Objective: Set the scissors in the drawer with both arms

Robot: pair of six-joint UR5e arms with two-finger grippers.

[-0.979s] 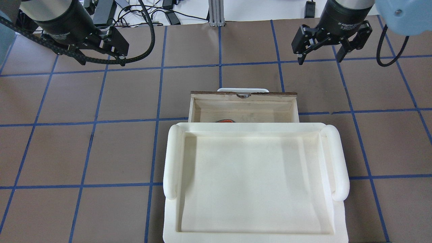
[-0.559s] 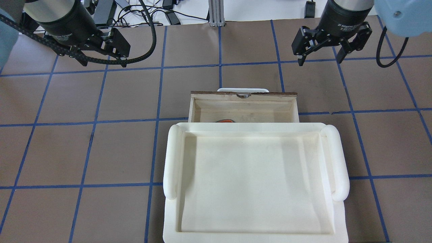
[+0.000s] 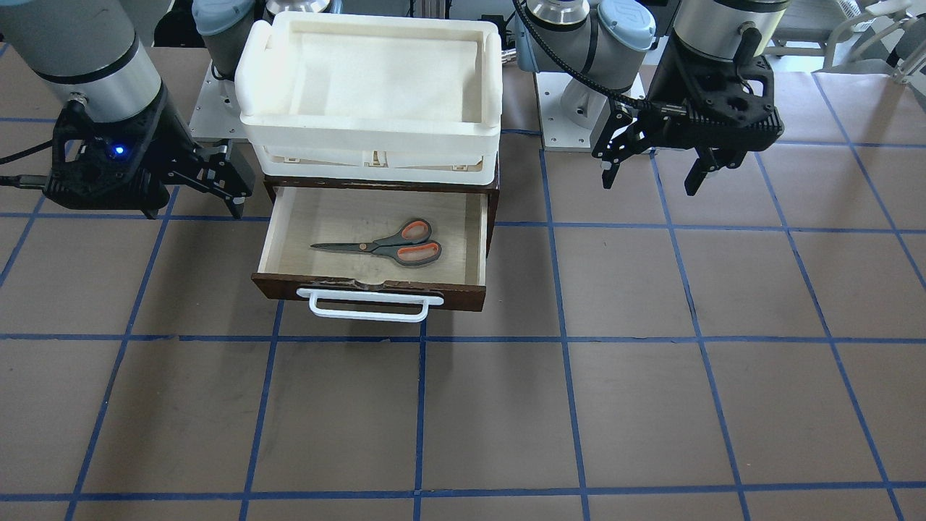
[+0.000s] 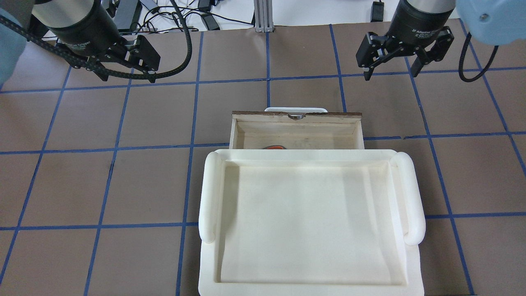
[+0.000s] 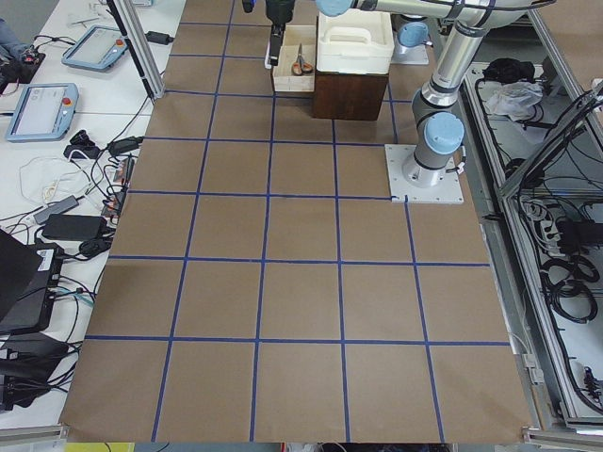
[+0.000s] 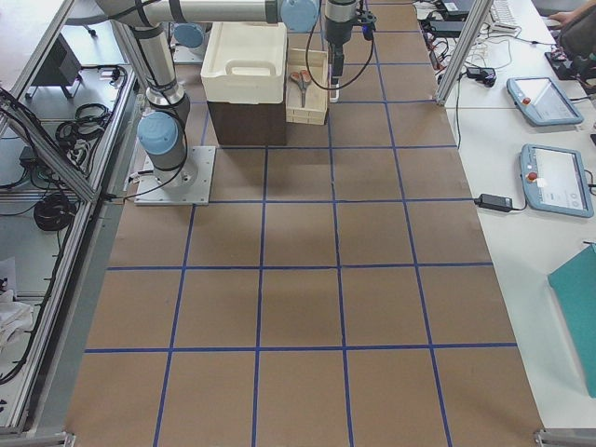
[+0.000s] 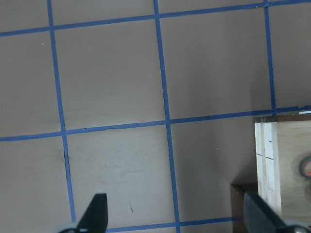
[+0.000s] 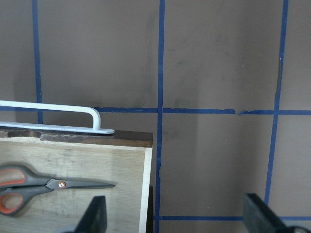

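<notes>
The scissors (image 3: 383,246) lie flat in the open drawer (image 3: 369,287), blades toward the robot's right. They show in the right wrist view (image 8: 43,187), and as an orange sliver from overhead (image 4: 274,147). The drawer's white bar handle (image 3: 369,309) faces away from the robot. My left gripper (image 3: 650,184) hangs open and empty above bare table on the drawer's left side (image 7: 176,218). My right gripper (image 4: 390,76) is open and empty beyond the drawer's right front corner (image 8: 176,218).
A cream-white tray (image 4: 205,197) sits on the dark cabinet above the drawer and hides most of the drawer from overhead. The brown table carries a blue tape grid. Cables (image 4: 193,16) lie past the far edge.
Both grippers are where they were and stay open. The scissors and the drawer have not moved.
</notes>
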